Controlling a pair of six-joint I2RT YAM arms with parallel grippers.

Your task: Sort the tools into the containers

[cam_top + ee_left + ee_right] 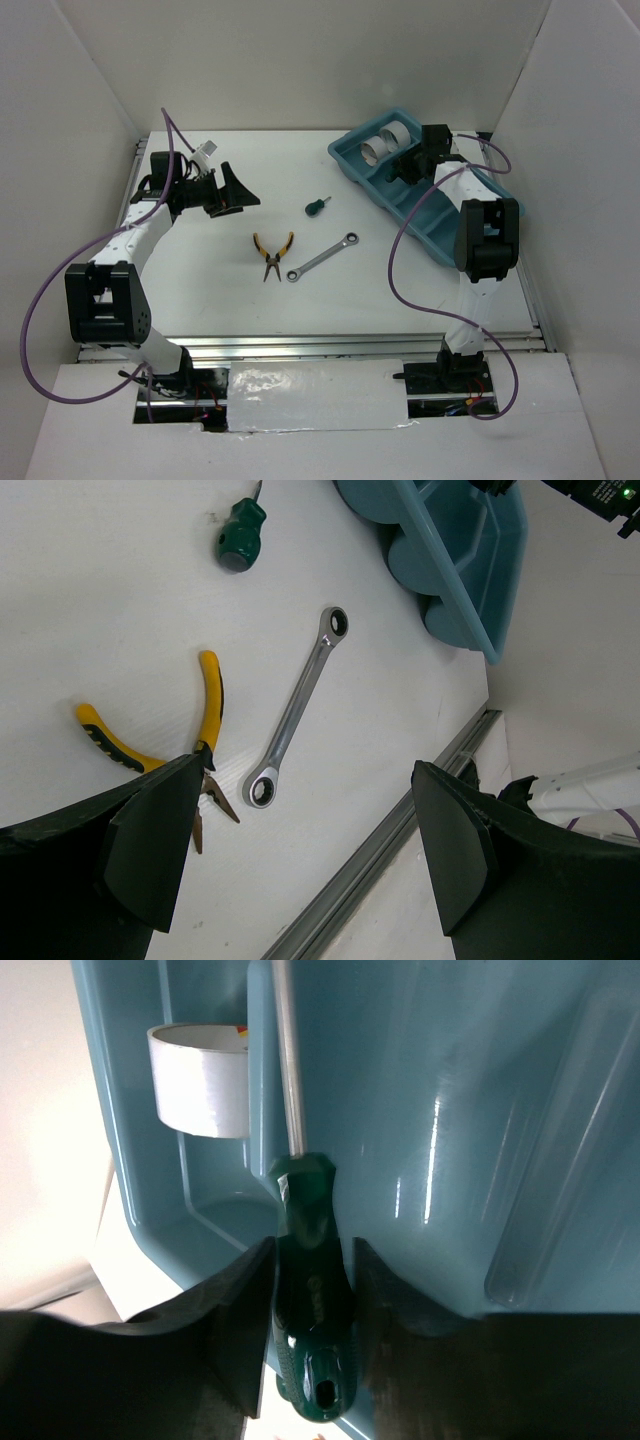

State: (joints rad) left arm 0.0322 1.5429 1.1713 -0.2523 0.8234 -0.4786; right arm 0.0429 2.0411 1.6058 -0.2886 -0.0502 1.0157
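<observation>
Right gripper (310, 1295) is opening around green-handled screwdriver (305, 1210) at its handle, shaft over teal tray (480, 1110), white tape roll (195, 1085) in next compartm. We judge it light, stiff, w/ smooth plastic: hold thick mid-handle. Left gripper (305, 830), jaws wide apart, hangs above bare table near wrench (300, 695) & pliers (207, 695).

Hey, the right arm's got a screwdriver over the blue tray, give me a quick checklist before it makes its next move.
1. Right gripper opening around the green-handled screwdriver: ok.
2. Screwdriver above the teal tray: ok.
3. Shaft clear of the divider next to the white tape roll: cannot tell, they line up.
4. Left gripper open, away from the tray: ok.
5. Pliers, wrench and second screwdriver sorted: not ok, on the table.
</observation>
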